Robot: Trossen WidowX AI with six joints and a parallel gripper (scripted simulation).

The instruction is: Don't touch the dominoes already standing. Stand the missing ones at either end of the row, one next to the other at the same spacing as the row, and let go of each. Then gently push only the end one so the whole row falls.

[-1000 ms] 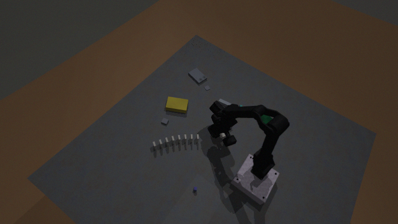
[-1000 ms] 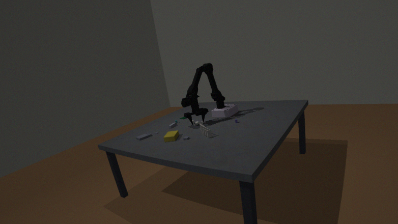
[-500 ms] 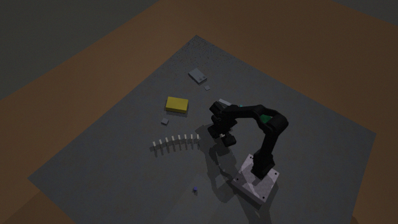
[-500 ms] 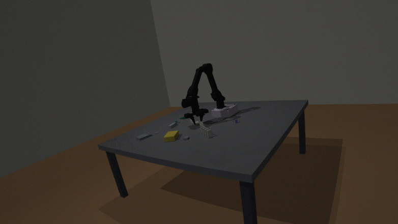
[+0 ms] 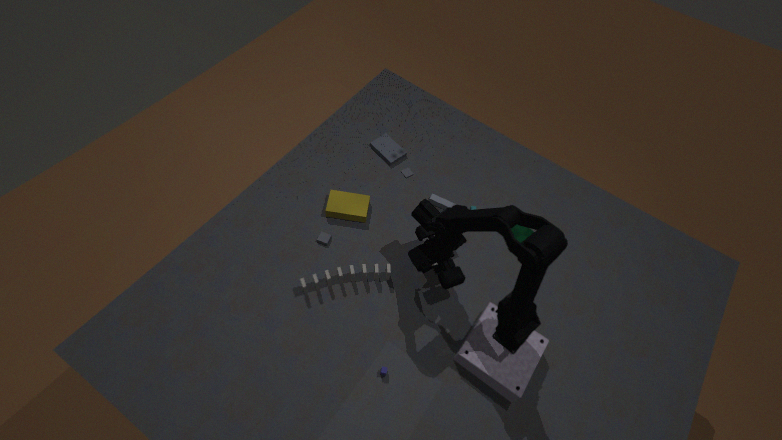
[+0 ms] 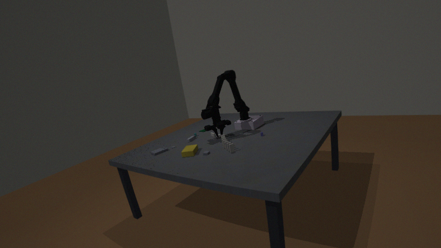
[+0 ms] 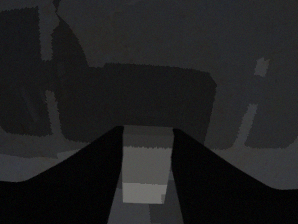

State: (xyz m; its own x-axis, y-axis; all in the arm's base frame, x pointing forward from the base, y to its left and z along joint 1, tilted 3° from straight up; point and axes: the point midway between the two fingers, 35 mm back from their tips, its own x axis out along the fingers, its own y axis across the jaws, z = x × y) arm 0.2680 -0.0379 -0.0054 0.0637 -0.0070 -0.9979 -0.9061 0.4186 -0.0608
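Several pale dominoes [image 5: 352, 269] [image 6: 228, 146] stand upright in a gently curved row left of the arm in the top view. My gripper [image 6: 219, 135] [image 7: 148, 135] points down, low over the table beyond the row's right end. It is shut on a pale domino [image 7: 145, 166], which shows between the fingertips in the wrist view. The arm hides the fingertips in the top view. Another pale piece [image 6: 212, 134] lies close beside the fingers in the exterior view. Whether the held domino touches the table is not clear.
A yellow block [image 5: 347, 205] [image 6: 189, 150] and a small grey block [image 5: 323, 238] [image 6: 206, 152] lie near the row. A grey box [image 5: 388, 148] [image 6: 159, 151] lies farther off. A purple cube [image 5: 383, 371] [image 6: 261, 134] and a green object [image 5: 522, 233] lie on opposite sides of the arm.
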